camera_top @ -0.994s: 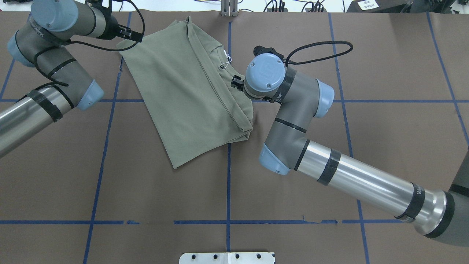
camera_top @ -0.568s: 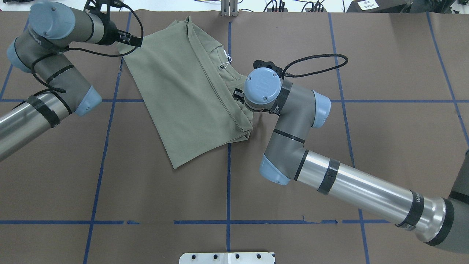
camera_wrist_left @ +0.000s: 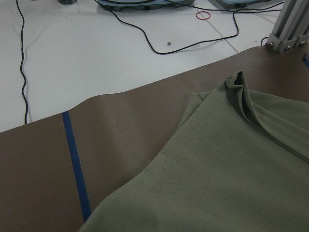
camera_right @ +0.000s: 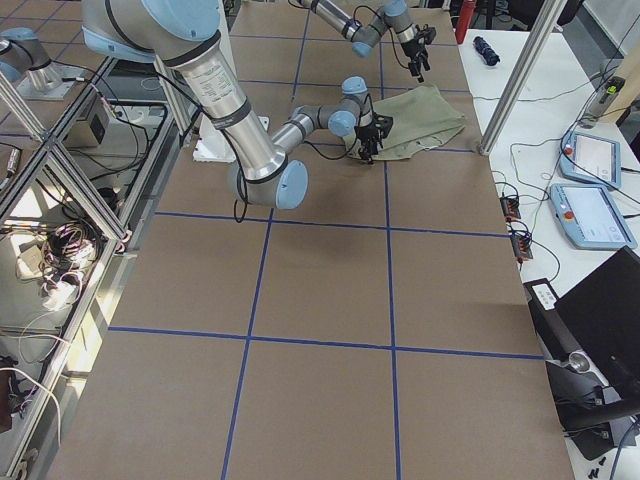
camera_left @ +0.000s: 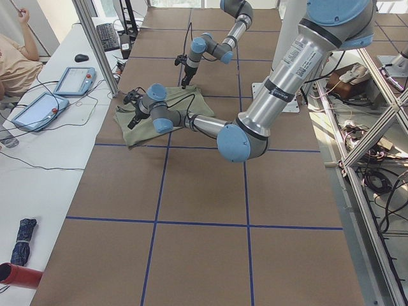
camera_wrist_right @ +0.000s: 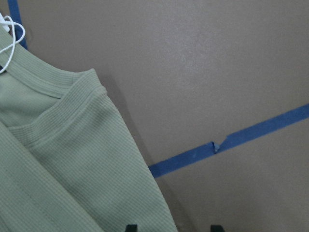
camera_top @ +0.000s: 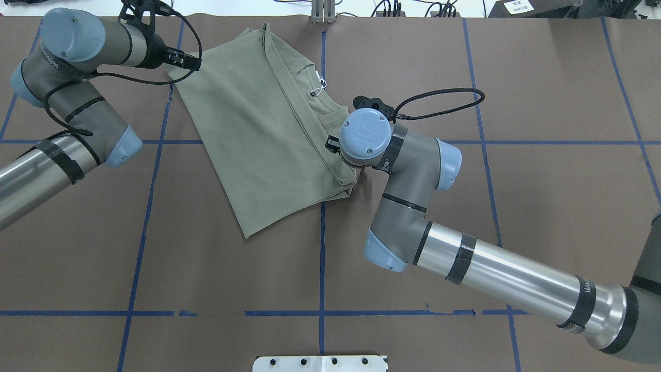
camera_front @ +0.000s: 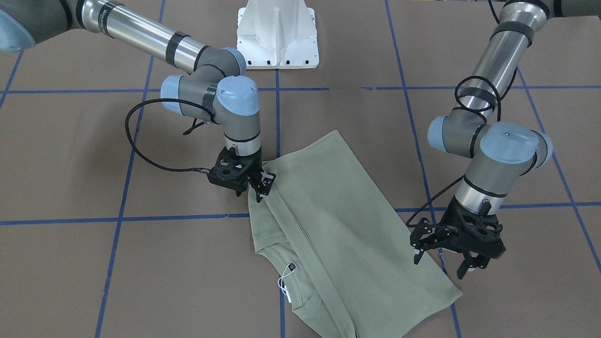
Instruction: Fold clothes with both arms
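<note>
The clothes are one sage-green shirt, folded lengthwise and lying flat and askew at the table's far middle, with its neck label and white string showing. My right gripper is low at the shirt's shoulder-side edge. In the right wrist view its gripper is open, the two tips straddling the side edge of the shirt. My left gripper hangs open just above the shirt's far left corner and holds nothing. The left wrist view shows the shirt, the table and the white bench beyond.
Blue tape lines divide the brown table cover. The white base pedestal stands at the robot's side. Beyond the far edge is a white bench with tablets, cables, a metal post and a seated person.
My right arm has slid along the shirt's right edge toward the robot, from the collar to lower on the fold. The left arm has shifted slightly at the far corner. The shirt lies unchanged.
</note>
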`<state>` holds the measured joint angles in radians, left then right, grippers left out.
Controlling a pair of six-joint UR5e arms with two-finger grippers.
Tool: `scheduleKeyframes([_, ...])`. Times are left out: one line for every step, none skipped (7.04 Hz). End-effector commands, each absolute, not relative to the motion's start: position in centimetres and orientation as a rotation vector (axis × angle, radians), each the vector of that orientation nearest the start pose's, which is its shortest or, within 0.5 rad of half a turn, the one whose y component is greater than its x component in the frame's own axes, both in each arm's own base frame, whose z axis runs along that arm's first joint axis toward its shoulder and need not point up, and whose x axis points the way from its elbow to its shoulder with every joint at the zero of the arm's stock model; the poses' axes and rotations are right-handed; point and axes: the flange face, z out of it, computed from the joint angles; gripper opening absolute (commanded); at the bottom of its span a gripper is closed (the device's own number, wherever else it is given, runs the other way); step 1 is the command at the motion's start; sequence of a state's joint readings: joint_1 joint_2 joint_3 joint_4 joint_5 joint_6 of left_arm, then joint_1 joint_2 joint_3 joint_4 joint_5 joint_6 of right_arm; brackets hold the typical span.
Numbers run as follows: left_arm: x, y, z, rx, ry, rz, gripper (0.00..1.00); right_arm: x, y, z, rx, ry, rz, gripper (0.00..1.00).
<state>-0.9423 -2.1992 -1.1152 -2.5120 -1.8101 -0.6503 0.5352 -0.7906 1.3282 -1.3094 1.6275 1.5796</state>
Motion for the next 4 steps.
scheduleKeyframes([36.38, -68.26, 39.62, 0.756, 0.832, 0.116, 1.0, -60.6, -50.25, 25.89, 0.157, -0.803, 0.49, 0.34])
scheduleKeyframes([36.32, -68.17, 39.98, 0.752, 0.829, 0.116, 1.0, -60.56, -50.22, 25.63, 0.158, -0.808, 0.49, 0.0])
scheduleKeyframes([36.3, -68.15, 39.88, 0.755, 0.831, 0.116, 1.0, -60.54, -50.22, 25.46, 0.159, -0.809, 0.488, 0.0])
scheduleKeyframes([36.3, -68.15, 39.88, 0.755, 0.831, 0.116, 1.0, -60.47, -50.15, 25.26, 0.161, -0.812, 0.483, 0.0])
